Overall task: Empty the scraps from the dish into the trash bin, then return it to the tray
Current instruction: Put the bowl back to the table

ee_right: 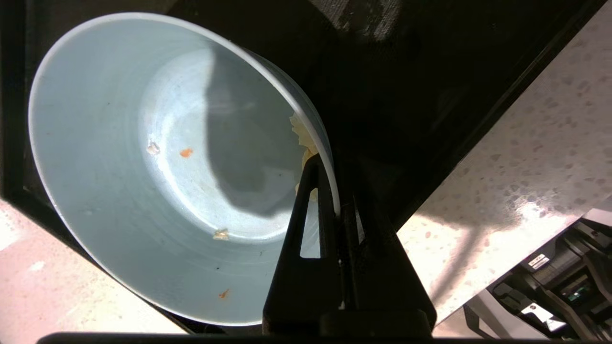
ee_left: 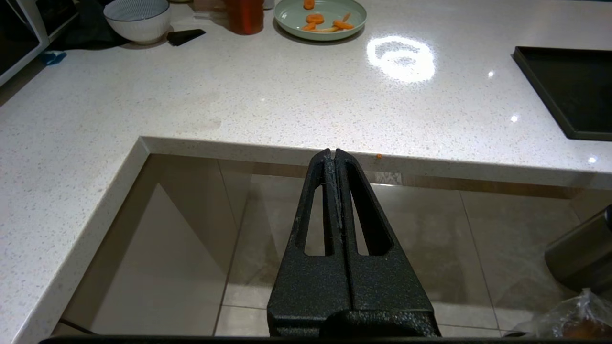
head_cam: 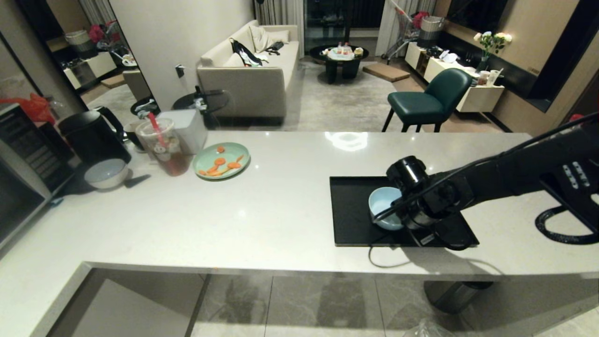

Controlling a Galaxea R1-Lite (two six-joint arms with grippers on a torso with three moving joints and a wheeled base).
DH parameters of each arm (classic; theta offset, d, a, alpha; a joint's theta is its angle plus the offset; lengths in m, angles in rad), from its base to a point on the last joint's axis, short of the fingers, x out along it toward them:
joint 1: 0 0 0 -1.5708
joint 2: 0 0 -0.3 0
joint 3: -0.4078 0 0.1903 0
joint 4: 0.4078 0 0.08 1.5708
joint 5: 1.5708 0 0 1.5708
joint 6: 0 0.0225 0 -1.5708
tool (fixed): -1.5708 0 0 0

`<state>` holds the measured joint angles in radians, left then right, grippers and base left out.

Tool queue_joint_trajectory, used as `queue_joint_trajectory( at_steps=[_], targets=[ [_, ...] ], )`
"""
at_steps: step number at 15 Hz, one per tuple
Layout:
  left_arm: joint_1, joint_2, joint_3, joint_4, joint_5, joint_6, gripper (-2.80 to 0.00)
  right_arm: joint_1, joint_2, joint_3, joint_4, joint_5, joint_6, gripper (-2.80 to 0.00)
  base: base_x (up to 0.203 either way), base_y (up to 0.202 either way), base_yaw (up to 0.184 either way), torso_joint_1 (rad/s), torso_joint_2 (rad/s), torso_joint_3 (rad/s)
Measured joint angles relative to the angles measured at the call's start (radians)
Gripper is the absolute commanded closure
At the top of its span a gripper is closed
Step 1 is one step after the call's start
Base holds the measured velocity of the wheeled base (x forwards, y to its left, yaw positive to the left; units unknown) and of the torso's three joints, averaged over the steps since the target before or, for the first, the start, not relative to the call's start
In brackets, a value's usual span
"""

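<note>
1 dish (ee_right: 143, 181), 1 tray (head_cam: 351, 210), just a few tiny crumbs stuck inside the bowl. Right gripper (ee_right: 338, 210) has its fingers clamped on the dish's rim, 1 inside and 1 outside, dish over the tray on the surface (head_cam: 262, 210). Left gripper (ee_left: 334, 155) sits off the surface edge, fingers pressed together, holding nothing.

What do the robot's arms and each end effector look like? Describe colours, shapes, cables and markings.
The right arm is glossy black and tubular, with a black cable along it and small white markings. The right end effector and left end effector match: two rough, textured black tapered fingers, each with a long slot cut through.
</note>
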<state>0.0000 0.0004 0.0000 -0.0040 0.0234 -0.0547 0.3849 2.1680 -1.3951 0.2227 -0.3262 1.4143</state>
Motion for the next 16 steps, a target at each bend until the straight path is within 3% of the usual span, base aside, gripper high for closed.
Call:
queue_joint_trajectory(
  at_steps=[3, 4, 16],
  targets=[
    [0.0, 0.0, 0.0, 0.0, 0.0, 0.0, 0.0, 0.001, 0.003, 0.016, -0.001, -0.002, 0.001, 0.0, 0.0, 0.0, 0.0, 0.0, 0.0, 0.0],
    [0.0, 0.0, 0.0, 0.0, 0.0, 0.0, 0.0, 0.0, 0.005, 0.021, -0.003, -0.002, 0.006, -2.8, 0.0, 0.0, 0.0, 0.0, 0.0, 0.0],
    [0.0, 0.0, 0.0, 0.0, 0.0, 0.0, 0.0, 0.006, -0.009, 0.012, 0.0, -0.004, 0.003, -2.8, 0.0, 0.0, 0.0, 0.0, 0.0, 0.0]
  ],
)
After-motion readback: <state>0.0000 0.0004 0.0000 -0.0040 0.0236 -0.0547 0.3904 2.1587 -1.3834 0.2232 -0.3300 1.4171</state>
